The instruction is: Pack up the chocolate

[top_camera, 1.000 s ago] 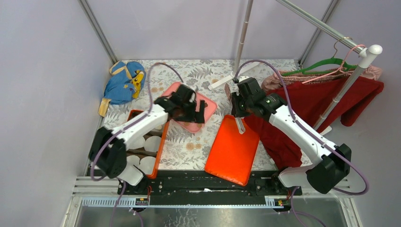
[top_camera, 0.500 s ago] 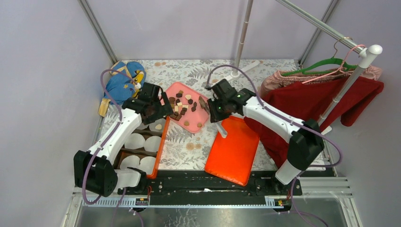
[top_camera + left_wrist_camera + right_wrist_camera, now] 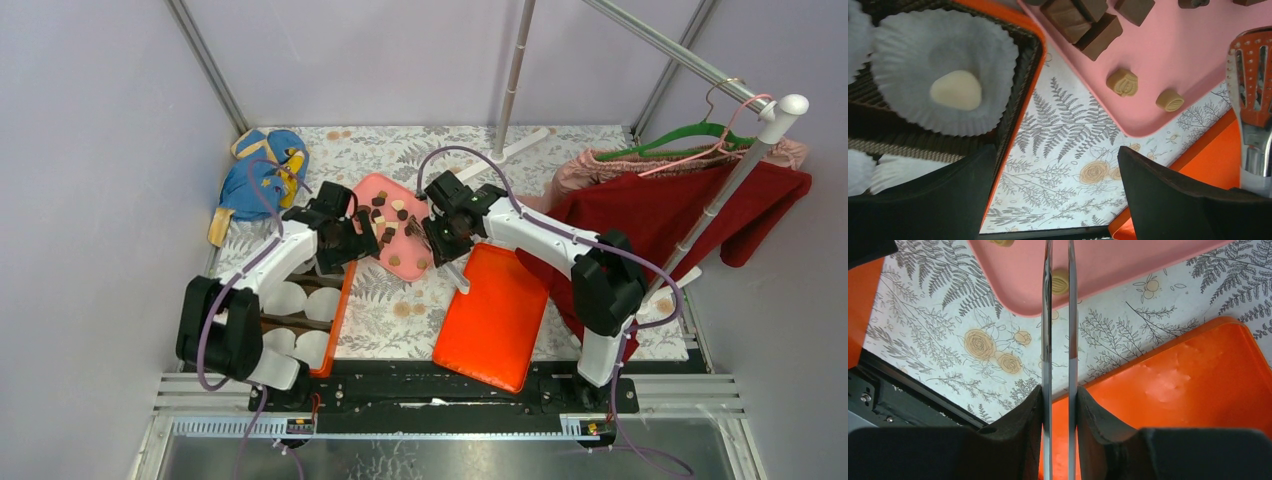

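Note:
Several small dark brown, light brown and cream chocolate pieces [image 3: 388, 222] lie on a pink tray [image 3: 408, 262]. One cream piece [image 3: 955, 90] sits in a white paper liner in the orange box [image 3: 335, 305]. My left gripper [image 3: 338, 240] hangs open and empty between the box and the tray, over the tablecloth [image 3: 1055, 160]. My right gripper [image 3: 446, 232] is shut on metal tongs [image 3: 1047, 340] at the tray's near right edge. A tan piece [image 3: 1060, 281] lies between the tongs' arms. The tongs' orange tip [image 3: 1254, 75] also shows in the left wrist view.
An orange lid [image 3: 493, 318] lies right of the tray. More white liners [image 3: 290, 298] fill the box. A blue toy [image 3: 262, 175] lies at the back left. Red cloth [image 3: 660, 215] on a hanger rack stands at the right. A pole [image 3: 514, 75] rises behind.
My right gripper has carried the tongs left to the pink tray's edge. My left gripper has left the tray and now hangs by the box's far corner.

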`<state>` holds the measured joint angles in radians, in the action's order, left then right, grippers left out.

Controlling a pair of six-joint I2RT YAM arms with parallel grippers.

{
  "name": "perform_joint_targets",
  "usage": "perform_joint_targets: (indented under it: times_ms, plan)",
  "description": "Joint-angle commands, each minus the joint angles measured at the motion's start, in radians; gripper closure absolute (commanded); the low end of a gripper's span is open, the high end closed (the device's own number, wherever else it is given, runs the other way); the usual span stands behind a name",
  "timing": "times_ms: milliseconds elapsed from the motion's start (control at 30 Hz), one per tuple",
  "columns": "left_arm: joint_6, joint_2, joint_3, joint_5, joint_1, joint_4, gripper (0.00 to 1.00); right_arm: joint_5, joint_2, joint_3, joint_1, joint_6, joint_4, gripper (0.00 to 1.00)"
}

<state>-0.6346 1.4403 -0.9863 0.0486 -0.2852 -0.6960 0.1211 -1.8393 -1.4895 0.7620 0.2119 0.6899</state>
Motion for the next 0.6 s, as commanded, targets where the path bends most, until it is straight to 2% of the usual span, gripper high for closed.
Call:
perform_joint_targets:
  times_ms: [0, 367, 567]
  plan:
    - [0.018, 0.068, -0.072, 0.075, 0.001, 0.098, 0.02, -0.019, 0.001, -0.049, 0.004, -0.021, 0.010, 0.67]
    - [0.019, 0.238, -0.198, 0.067, 0.020, 0.139, 0.02, -0.031, -0.036, -0.053, 0.003, -0.017, -0.004, 0.67]
    - [0.037, 0.306, -0.246, 0.016, 0.058, 0.136, 0.02, -0.029, -0.040, -0.053, 0.003, -0.019, -0.006, 0.67]
